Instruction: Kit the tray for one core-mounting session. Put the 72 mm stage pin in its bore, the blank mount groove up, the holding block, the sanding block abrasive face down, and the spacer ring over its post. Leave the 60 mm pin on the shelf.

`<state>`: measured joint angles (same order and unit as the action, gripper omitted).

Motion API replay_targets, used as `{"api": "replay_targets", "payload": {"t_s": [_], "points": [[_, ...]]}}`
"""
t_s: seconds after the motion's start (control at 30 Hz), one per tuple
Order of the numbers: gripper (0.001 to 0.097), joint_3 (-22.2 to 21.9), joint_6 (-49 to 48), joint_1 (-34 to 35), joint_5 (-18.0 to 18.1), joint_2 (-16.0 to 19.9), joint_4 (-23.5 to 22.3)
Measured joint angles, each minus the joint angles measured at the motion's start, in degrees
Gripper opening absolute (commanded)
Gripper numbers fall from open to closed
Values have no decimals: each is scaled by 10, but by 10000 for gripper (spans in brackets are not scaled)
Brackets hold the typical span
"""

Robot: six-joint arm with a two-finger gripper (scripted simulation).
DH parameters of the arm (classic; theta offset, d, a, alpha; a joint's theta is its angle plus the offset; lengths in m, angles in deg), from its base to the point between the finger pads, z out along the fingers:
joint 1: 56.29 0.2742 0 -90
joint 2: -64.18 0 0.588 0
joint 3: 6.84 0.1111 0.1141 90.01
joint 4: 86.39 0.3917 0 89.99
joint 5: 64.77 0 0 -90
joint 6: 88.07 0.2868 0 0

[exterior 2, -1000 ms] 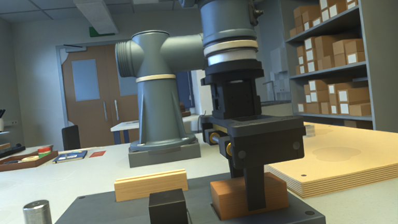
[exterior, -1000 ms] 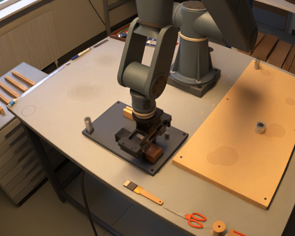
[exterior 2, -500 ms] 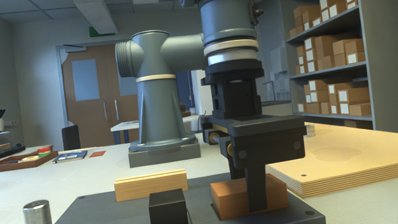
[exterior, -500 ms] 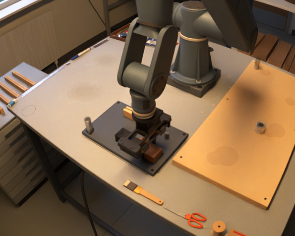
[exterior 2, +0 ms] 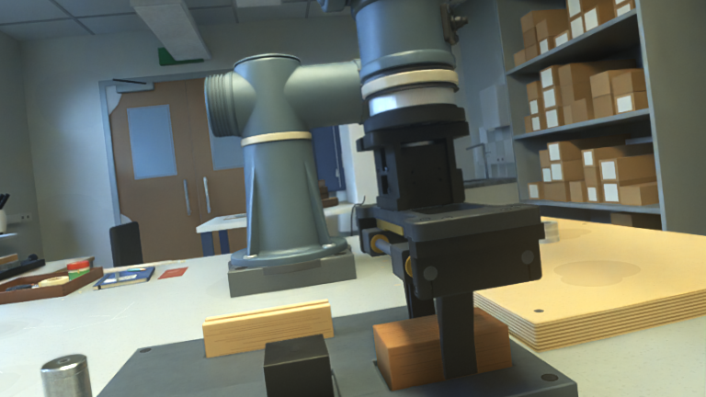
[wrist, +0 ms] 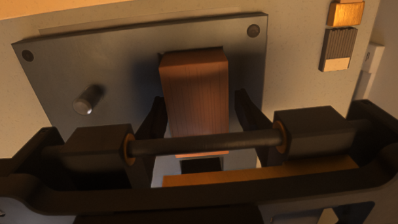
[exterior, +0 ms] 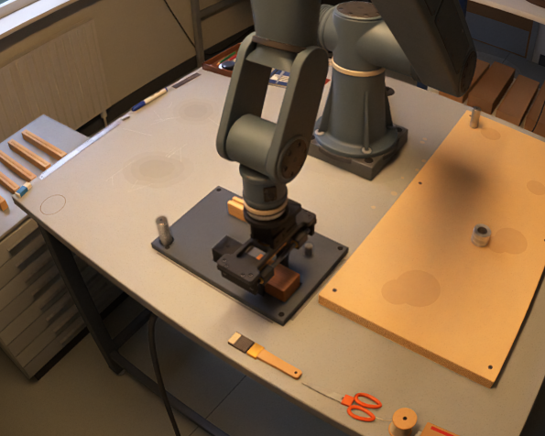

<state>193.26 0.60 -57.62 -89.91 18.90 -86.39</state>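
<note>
On the dark tray [exterior: 249,253] at the table's middle, the brown sanding block [wrist: 193,91] lies flat near the front corner, and my gripper [wrist: 198,112] stands open around it, holding nothing. A pale grooved blank mount [exterior 2: 268,327] sits at the tray's back edge. The black holding block [exterior 2: 298,365] sits in front of it. A steel pin [exterior: 164,231] stands upright at the tray's left corner. A short post [wrist: 87,99] rises from the tray. The spacer ring [exterior: 481,235] lies on the plywood shelf board [exterior: 455,244], and another pin [exterior: 474,117] stands at its far corner.
The table's front edge is close below the tray, with a flat brush [exterior: 264,355] and orange scissors [exterior: 361,406] lying along it. My arm's base [exterior: 359,141] stands behind the tray. A side cabinet with wooden strips [exterior: 14,164] is at left.
</note>
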Motion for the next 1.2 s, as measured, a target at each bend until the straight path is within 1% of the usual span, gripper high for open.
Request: {"api": "replay_targets", "payload": {"t_s": [0.37, 0.9, 1.2], "points": [[668, 0, 0, 0, -6, -6, 0], [668, -2, 0, 0, -63, -61, 0], [668, -3, 0, 0, -74, -71, 0]]}}
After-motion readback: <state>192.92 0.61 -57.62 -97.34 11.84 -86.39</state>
